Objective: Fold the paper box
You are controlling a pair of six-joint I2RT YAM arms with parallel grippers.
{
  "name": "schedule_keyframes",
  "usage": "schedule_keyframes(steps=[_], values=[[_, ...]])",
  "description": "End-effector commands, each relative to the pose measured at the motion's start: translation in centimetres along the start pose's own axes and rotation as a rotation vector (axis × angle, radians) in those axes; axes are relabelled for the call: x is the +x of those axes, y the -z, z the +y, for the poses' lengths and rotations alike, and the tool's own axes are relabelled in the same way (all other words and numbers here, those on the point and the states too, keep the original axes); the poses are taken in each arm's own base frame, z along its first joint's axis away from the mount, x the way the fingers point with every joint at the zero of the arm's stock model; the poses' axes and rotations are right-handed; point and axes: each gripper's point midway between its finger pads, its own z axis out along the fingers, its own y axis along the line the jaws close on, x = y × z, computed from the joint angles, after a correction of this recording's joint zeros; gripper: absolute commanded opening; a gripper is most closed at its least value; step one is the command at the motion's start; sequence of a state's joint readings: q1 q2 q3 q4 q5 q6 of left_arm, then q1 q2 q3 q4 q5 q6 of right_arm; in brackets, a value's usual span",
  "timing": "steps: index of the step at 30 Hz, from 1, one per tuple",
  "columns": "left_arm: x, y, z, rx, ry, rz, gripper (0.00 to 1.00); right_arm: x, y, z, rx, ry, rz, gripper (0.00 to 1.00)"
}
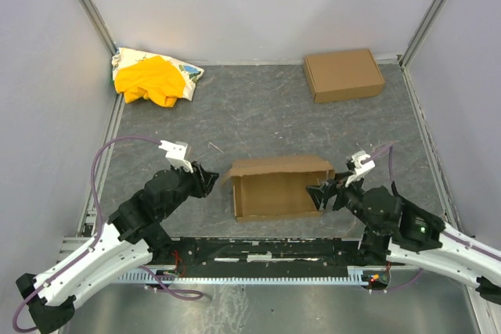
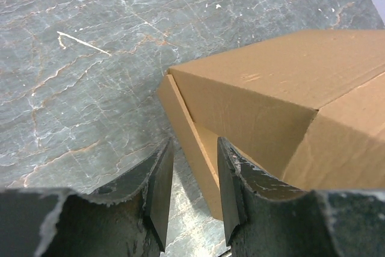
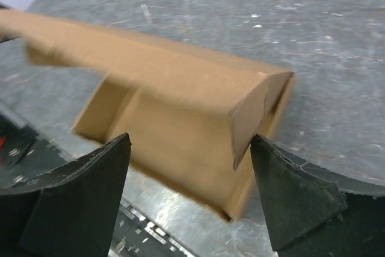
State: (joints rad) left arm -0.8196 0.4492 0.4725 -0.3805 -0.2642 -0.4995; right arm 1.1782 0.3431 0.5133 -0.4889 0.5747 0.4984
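The paper box lies half folded at the near middle of the table, its side walls up and its lid flap raised along the far edge. My left gripper is at the box's left end, partly open. In the left wrist view its gripper has the box's end flap beyond its fingertips, with nothing between them. My right gripper is at the box's right end. In the right wrist view it stands wide open, holding nothing, facing the box and its loose end flap.
A ready-made closed cardboard box sits at the back right. A yellow-and-white cloth heap lies in the back left corner. Grey walls enclose three sides, and a metal rail runs along the near edge.
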Motion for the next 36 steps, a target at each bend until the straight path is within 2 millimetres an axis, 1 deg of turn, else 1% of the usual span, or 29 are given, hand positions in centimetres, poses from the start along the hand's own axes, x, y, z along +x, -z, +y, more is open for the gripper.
schedule_keyframes(steps=[1,4,9,11,14,16,20,23,26,29,31,33,36], values=[[-1.6,0.0,0.3,-0.045,0.031,-0.046,0.42,-1.6,3.1,3.3,-0.234,-0.004,0.035,0.87],[-1.9,0.1,0.5,-0.061,0.041,-0.057,0.41,-3.8,4.5,4.4,-0.320,-0.016,-0.042,0.85],[-3.3,1.0,1.2,-0.097,0.041,-0.102,0.40,-7.5,6.7,4.3,-0.377,-0.021,-0.188,0.83],[-3.8,1.5,1.5,-0.113,0.037,-0.123,0.40,-8.3,7.5,4.3,-0.397,-0.017,-0.227,0.83],[-3.9,1.8,1.7,-0.112,0.035,-0.137,0.40,-8.5,8.2,4.3,-0.426,-0.019,-0.248,0.82],[-3.7,1.7,1.8,-0.114,0.035,-0.135,0.40,-8.0,8.2,4.4,-0.435,-0.025,-0.233,0.82],[-3.5,1.5,1.7,-0.112,0.035,-0.129,0.40,-6.8,8.2,5.4,-0.491,-0.025,-0.191,0.83],[-3.7,1.4,1.8,-0.118,0.028,-0.136,0.40,-7.6,8.7,5.8,-0.516,-0.035,-0.220,0.83],[-4.2,1.5,2.1,-0.136,0.021,-0.153,0.40,-9.7,9.8,5.5,-0.526,-0.048,-0.303,0.82],[-4.7,1.5,2.1,-0.140,0.020,-0.173,0.40,-12.9,11.4,5.0,-0.525,-0.049,-0.418,0.82],[-4.8,1.4,2.0,-0.143,0.019,-0.175,0.40,-14.9,11.9,4.5,-0.493,-0.061,-0.472,0.82],[-4.7,1.2,2.1,-0.147,0.012,-0.170,0.40,-16.6,11.6,3.9,-0.423,-0.070,-0.492,0.82],[-4.7,0.9,2.2,-0.162,0.009,-0.170,0.40,-17.8,8.3,2.6,-0.200,-0.023,-0.427,0.82]])
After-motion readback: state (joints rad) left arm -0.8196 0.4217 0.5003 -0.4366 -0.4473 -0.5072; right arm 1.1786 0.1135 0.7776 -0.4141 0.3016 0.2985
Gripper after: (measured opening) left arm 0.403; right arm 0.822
